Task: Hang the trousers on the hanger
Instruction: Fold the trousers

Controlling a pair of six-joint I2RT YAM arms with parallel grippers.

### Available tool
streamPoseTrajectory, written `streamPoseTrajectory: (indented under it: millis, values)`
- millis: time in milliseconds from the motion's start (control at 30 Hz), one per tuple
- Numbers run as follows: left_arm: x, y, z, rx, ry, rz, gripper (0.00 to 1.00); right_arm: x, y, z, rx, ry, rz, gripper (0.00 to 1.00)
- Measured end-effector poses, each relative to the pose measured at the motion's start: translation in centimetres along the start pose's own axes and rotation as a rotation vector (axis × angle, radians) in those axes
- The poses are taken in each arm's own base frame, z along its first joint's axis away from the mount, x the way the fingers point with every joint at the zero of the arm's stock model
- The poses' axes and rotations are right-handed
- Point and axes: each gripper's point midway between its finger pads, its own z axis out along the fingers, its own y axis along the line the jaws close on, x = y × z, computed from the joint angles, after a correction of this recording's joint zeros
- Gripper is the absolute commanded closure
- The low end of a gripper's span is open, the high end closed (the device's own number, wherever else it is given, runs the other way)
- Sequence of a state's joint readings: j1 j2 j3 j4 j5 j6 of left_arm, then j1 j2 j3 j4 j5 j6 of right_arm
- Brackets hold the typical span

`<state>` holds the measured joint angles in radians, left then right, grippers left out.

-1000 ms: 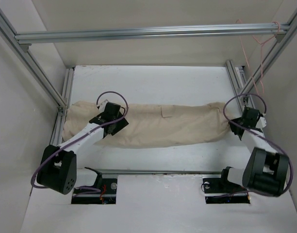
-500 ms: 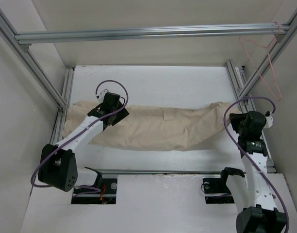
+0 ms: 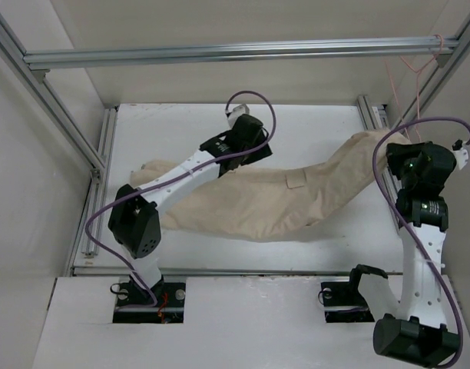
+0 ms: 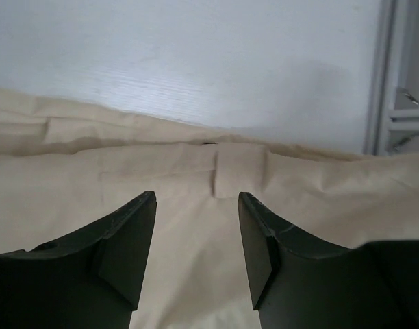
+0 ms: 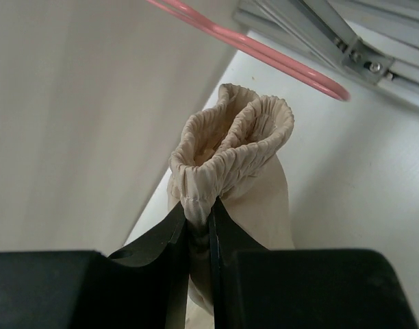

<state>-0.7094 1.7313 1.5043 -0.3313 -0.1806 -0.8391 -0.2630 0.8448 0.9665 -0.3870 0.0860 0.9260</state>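
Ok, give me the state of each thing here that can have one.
trousers: laid across the table, right end raised off it
hanger: hooked on the frame, nothing on it
left claw: open over the trousers, gripping nothing
right claw: shut on the trousers' gathered end

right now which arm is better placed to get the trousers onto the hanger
Right arm: its jaws are shut on one end of the trousers, close to the hanger. On the left arm the jaws stand open above the cloth, gripping nothing.
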Motion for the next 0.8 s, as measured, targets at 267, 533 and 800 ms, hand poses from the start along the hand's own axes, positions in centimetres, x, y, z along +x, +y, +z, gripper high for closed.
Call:
streamPoseTrajectory:
  millis: [267,533,800]
  values:
    - [1.2,-2.1,-1.1,0.035,0.005,0.016,0.51,-0.9,2.2,-1.3,-0.067,-0.018,-0.051,0.89]
    - [-7.6,12.9,-9.6,-0.185,-0.201,-0.196,0.50,8.3,7.2,-2.7,-0.216,0.253,-0.159,0.89]
    - [-14.4,19.8,-23.8,-0.216,-0.560,-0.381,0.50,14.3,16.5,-5.4,-0.375,0.382,-0.232,0.89]
